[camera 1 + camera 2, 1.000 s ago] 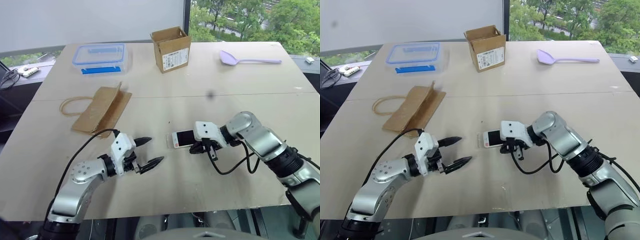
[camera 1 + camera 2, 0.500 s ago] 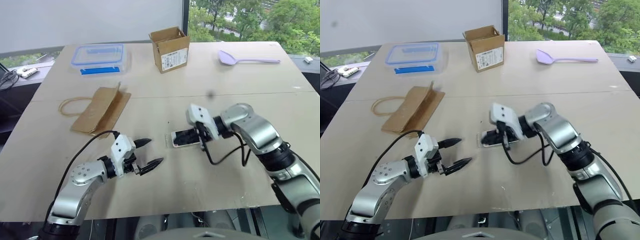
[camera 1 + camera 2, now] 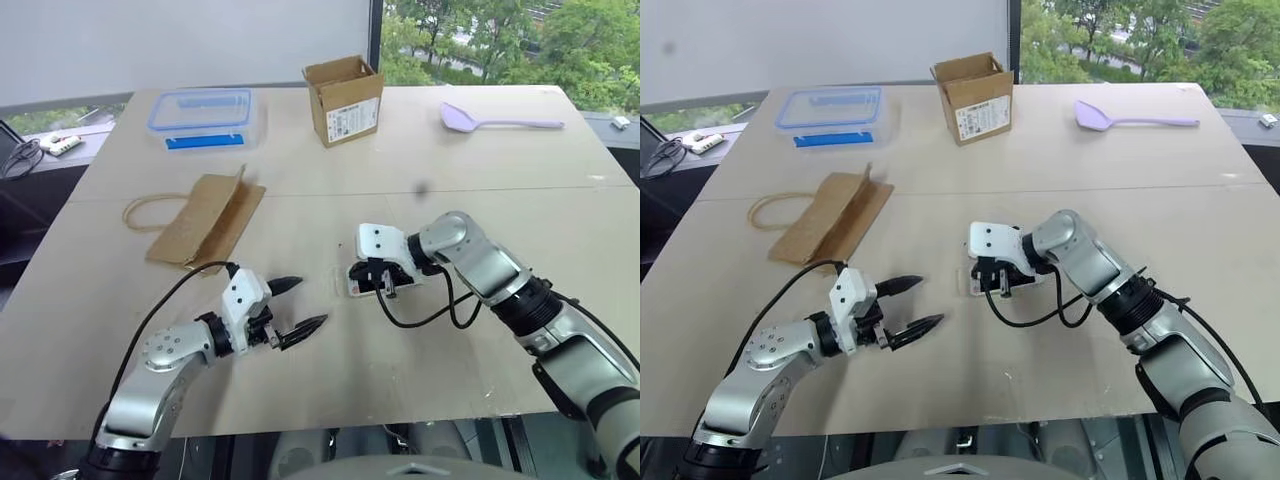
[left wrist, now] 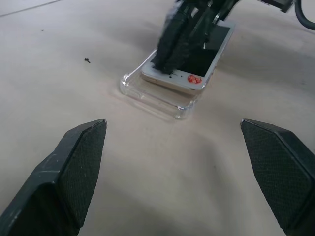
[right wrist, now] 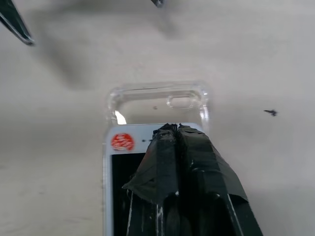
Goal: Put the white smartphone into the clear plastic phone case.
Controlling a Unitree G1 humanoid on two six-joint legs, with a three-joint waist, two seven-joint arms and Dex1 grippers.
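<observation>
The slim white smartphone with a black screen and a red sticker near one end lies just right of centre in the left eye view, resting partly in the thin clear plastic phone case, whose empty end with the camera cut-out sticks out past the phone's sticker end. The right end effector, its two black fingers closed together, presses its tips onto the phone's screen near that end. The left end effector sits lower left of the phone, well apart from it, with its fingers spread wide and holding nothing, pointing toward the case. All rest on the pale wooden table. At left centre lies a flat brown paper bag with loop handles; at upper left a clear food box with a blue-rimmed lid; at top centre an open brown cardboard box; at upper right a lilac plastic spoon.
</observation>
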